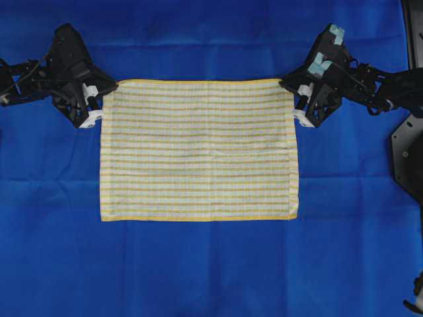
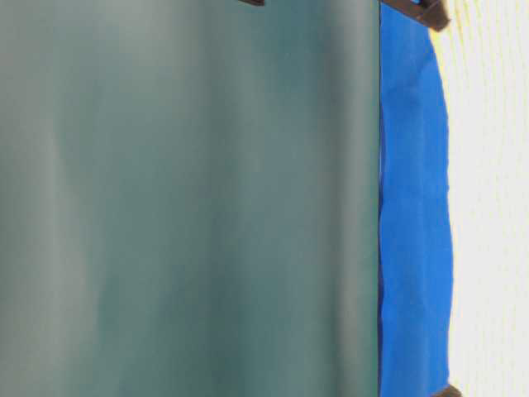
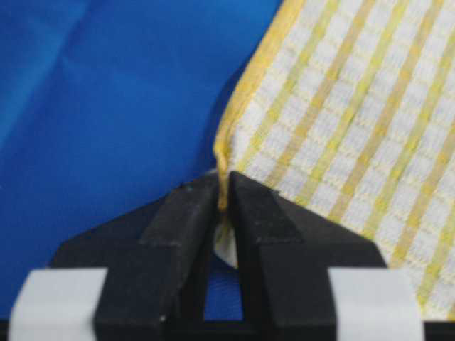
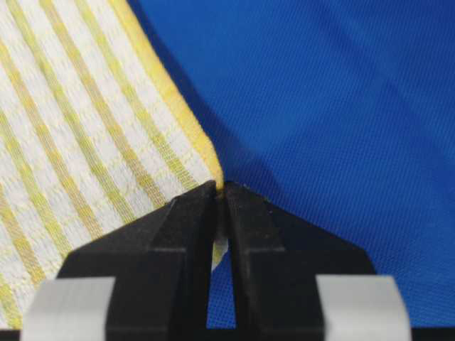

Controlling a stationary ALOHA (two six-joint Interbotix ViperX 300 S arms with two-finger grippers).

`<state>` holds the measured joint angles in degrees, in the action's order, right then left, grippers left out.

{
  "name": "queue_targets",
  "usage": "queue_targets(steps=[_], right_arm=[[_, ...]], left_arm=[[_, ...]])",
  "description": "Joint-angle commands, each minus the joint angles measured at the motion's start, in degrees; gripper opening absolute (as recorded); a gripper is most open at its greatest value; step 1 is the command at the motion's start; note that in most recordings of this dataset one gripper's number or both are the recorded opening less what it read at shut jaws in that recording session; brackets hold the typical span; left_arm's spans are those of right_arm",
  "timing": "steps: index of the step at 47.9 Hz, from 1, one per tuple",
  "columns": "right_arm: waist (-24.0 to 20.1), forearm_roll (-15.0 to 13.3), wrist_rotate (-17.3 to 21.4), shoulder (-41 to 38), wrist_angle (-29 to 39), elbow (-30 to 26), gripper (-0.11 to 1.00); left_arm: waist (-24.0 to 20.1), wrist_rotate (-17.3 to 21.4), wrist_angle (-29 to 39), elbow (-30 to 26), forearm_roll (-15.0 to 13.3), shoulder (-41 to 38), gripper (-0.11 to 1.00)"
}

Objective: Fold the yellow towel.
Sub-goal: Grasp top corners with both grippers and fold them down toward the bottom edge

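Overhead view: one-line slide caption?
Both grippers, left and right, pinch the top corners of the yellow towel lying flat on the blue sheet.

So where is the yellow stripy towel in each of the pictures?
Overhead: the yellow towel lies flat in the middle, top corners at the two grippers.
Table-level: a pale strip down the right edge.
Left wrist: upper right, its corner pinched in the left gripper.
Right wrist: upper left, its corner pinched in the right gripper.
Shared landmark: the blue sheet under it.
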<state>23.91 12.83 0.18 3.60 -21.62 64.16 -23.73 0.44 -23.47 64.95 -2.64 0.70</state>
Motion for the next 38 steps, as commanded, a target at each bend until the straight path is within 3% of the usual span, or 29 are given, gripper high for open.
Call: queue_targets(steps=[1, 24, 38], right_arm=[[-0.09, 0.53, 0.09, 1.93, 0.26, -0.18, 0.04], [-0.18, 2.46, 0.0, 6.06, 1.14, 1.05, 0.04], [-3.87, 3.34, 0.09, 6.86, 1.14, 1.41, 0.04]], left_arm=[[-0.26, 0.09, 0.7, -0.7, -0.09, 2.99, 0.05], [-0.09, 0.44, 2.29, -0.44, -0.09, 7.12, 0.05], [3.87, -1.41, 1.58, 0.79, -0.09, 7.91, 0.05]])
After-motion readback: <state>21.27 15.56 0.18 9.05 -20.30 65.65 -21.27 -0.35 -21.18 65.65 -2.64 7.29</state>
